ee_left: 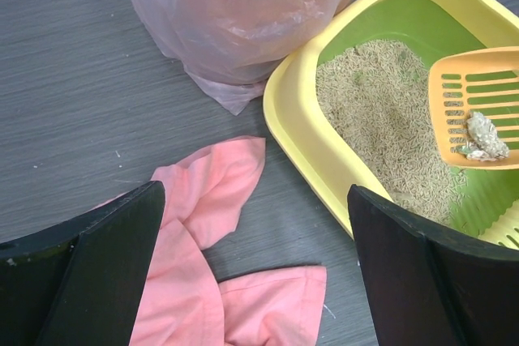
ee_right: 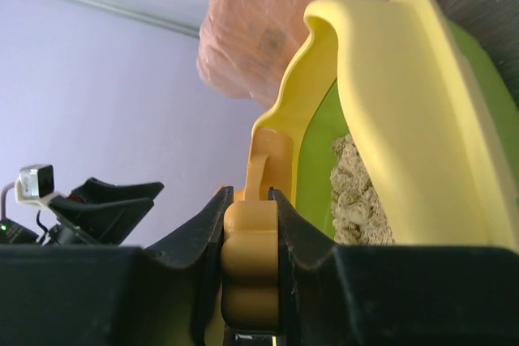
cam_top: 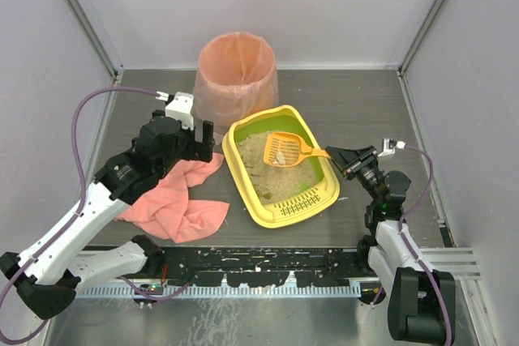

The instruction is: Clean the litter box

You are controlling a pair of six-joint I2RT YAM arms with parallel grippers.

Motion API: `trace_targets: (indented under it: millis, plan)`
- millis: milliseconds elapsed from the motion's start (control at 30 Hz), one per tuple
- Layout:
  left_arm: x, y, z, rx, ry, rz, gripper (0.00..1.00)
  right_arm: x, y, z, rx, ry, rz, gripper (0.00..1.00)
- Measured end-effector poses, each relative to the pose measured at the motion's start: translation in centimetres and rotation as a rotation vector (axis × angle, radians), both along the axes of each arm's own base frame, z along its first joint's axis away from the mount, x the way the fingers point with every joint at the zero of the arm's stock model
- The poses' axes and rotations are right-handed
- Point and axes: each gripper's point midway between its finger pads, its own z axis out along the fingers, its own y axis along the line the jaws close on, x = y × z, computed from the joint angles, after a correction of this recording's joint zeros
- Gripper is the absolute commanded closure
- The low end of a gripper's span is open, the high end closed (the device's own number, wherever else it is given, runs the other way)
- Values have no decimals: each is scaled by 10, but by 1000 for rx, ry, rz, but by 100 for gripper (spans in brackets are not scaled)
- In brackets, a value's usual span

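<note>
Holding beige litter (cam_top: 268, 177), the litter box (cam_top: 233, 155) lies on the surface (cam_top: 365, 103) between the tools, long axis running from the pink-lined bin (cam_top: 237, 70) to its grate (cam_top: 296, 209) end nearer the arm bases. The right tool (cam_top: 336, 155) pinches the orange scoop (cam_top: 288, 147), a pale clump (cam_top: 276, 156) aboard, over the litter to its left; the left tool (cam_top: 203, 142) hangs spread above pink cloth (cam_top: 174, 200).

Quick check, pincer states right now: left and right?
Left pincer: open, holding nothing.
Right pincer: closed on the handle of the orange litter scoop.
</note>
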Motion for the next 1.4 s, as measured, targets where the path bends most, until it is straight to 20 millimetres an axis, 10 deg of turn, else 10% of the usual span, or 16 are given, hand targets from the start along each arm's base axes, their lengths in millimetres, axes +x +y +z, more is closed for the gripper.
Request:
trace_targets:
  millis: [1400]
  plan:
    - [-19, 34, 6, 23, -31, 76, 2, 12, 10, 10, -32, 28, 40, 99]
